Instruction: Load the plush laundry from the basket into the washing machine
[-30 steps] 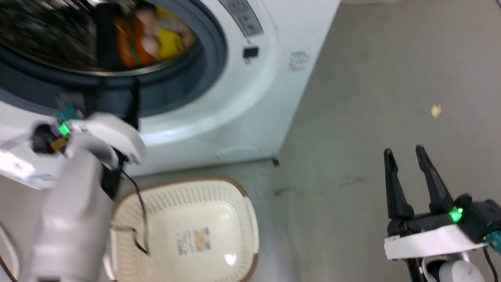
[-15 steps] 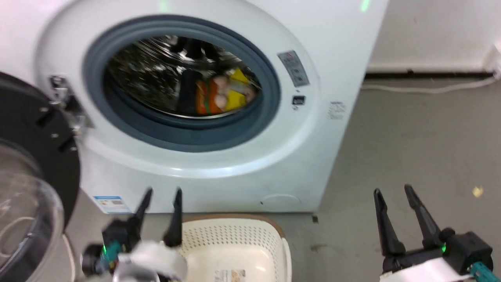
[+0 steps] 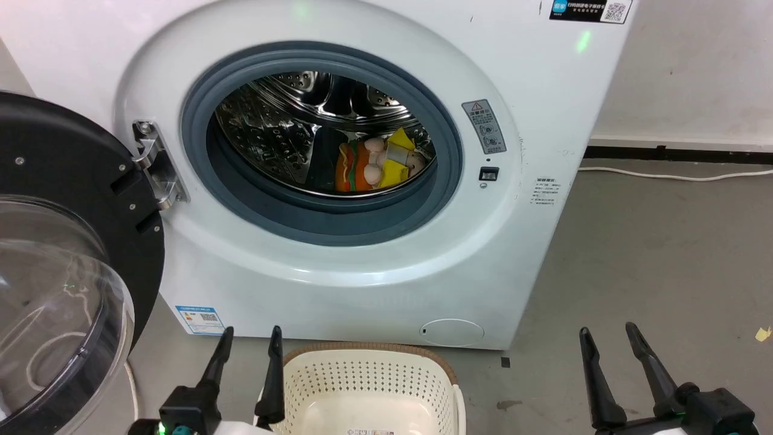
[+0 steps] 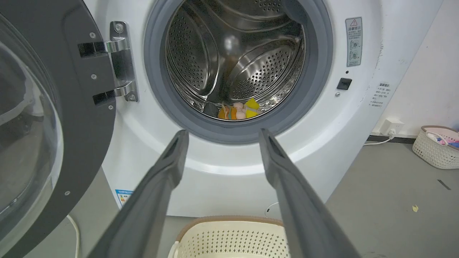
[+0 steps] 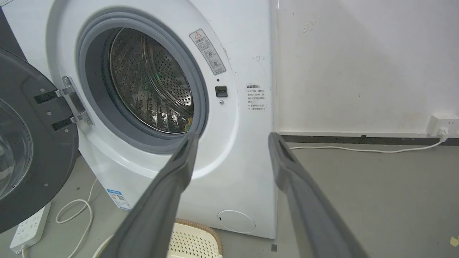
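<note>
Far left: door [image 3: 66, 181] swung wide open, with a black rim and a clear dome. A steel hinge [image 3: 154, 163] joins it to the washing machine [image 3: 362, 284].

Low left: left pincer [image 3: 252, 331], fingers apart, tips up, nothing between them, just beside the basket's left edge.

Bottom centre: basket [image 3: 368, 350] on the floor, close in front of the washer. Cream perforated wall, brown woven rim. Its near part is cut off by the frame.

Above it: grey gasket [image 3: 199, 151] rings the open mouth, with the shiny perforated drum [image 3: 272, 127] behind. The plush laundry [image 3: 374, 164] lies inside the drum, low and right of centre, orange striped part to the left, peach and yellow to the right. The left wrist view shows it at the drum bottom, beyond the spread fingers.

Right of the mouth: warning label [image 3: 484, 127] and a small black slot [image 3: 488, 174].

Low right: right pincer [image 3: 607, 329], fingers apart, gripping nothing, over grey floor [image 3: 634, 241], well apart from the basket.

Far right: white cable [image 3: 664, 175] along the wall base, and a yellow scrap [image 3: 763, 333] on the floor.
</note>
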